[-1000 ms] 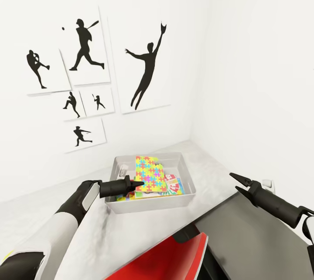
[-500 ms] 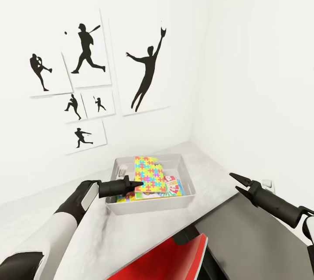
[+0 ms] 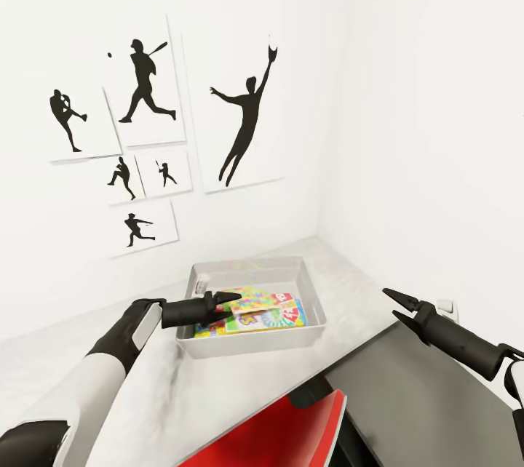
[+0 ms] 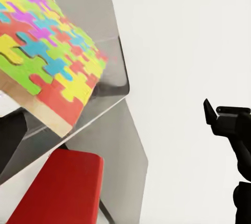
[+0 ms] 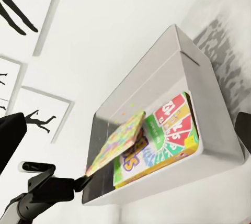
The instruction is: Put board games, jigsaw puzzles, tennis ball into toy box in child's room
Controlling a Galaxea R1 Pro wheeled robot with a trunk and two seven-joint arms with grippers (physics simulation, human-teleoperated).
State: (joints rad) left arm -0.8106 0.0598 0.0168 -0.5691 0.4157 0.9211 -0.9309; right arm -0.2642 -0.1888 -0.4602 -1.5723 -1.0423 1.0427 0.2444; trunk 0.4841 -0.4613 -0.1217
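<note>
**Grey bin nearly filled — puzzle going in last**

Grey and shallow, the toy box [image 3: 251,336] sits on the pale table [image 3: 218,394] at lower centre of the head view, in the room's corner. A jigsaw puzzle [image 3: 251,303] lies tilted over its contents, low inside the walls, its near edge at the tips of the left gripper [image 3: 227,298]; whether those tips clamp it or have let go, I cannot tell. In the right wrist view the puzzle [image 5: 116,141] slopes, its lower corner toward the left gripper [image 5: 83,182] and its long axis running up into the box, over a green-and-red board game [image 5: 167,132] lying flat beneath.

The right gripper [image 3: 397,307], at lower right, hangs with fingers apart and nothing between them.

Judging by the stack, most toys are already in — the tennis ball I cannot make out.
</note>
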